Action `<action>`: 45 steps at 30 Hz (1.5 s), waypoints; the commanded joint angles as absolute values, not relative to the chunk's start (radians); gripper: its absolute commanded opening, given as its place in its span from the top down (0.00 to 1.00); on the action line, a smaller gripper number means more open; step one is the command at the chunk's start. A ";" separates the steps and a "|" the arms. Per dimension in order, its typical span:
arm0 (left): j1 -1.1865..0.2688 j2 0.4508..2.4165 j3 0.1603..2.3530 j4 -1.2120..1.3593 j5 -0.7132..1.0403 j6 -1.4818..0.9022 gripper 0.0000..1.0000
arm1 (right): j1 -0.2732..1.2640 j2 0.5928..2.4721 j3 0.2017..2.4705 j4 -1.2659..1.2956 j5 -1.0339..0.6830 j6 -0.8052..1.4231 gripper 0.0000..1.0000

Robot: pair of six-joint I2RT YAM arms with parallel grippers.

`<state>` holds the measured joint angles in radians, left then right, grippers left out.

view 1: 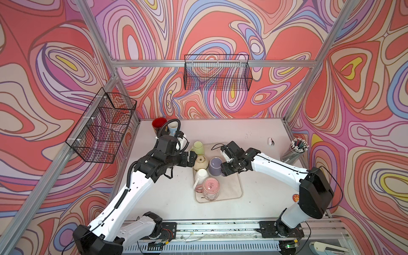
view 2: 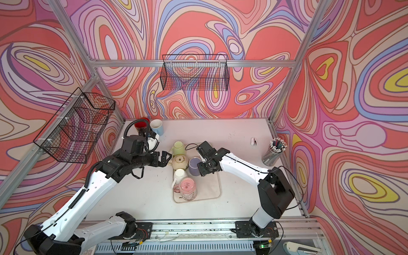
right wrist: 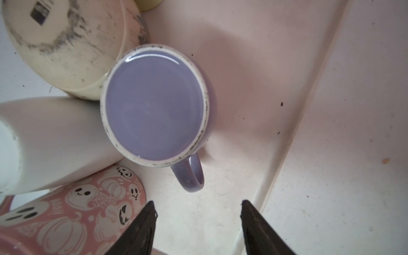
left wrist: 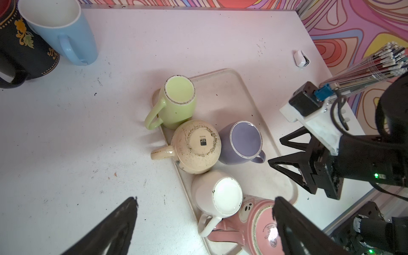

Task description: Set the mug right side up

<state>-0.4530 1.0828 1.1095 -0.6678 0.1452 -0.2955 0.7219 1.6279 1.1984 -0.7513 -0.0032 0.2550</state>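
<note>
Right wrist: lilac mug (right wrist: 154, 106) base-up

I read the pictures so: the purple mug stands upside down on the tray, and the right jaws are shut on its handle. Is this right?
Not quite. The purple mug does stand upside down on the tray, but the right gripper has no hold on its handle. The right wrist view shows the jaws open and short of the handle, with bare tray between.

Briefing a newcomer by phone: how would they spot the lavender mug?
Find the beige tray mid-table, crowded with upturned mugs. The lavender mug stands just before the open right tool, handle towards it. It alone is purple, next to the cream mug and white mug.
</note>
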 commanded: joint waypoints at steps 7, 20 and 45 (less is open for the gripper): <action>-0.461 1.090 1.106 -0.669 0.133 -0.282 0.00 | 0.736 1.743 1.275 -0.753 0.004 0.227 0.47; -0.461 1.097 1.105 -0.667 0.138 -0.281 0.00 | 0.735 1.853 1.337 -0.759 0.010 0.223 0.71; -0.461 1.088 1.097 -0.649 0.169 -0.269 0.00 | 0.736 1.745 1.325 -0.736 0.033 0.258 1.00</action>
<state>-0.4530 1.1000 1.1095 -0.6674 0.1516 -0.2882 0.7330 1.8317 1.3235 -0.7635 0.0219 0.2405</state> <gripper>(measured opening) 0.999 0.153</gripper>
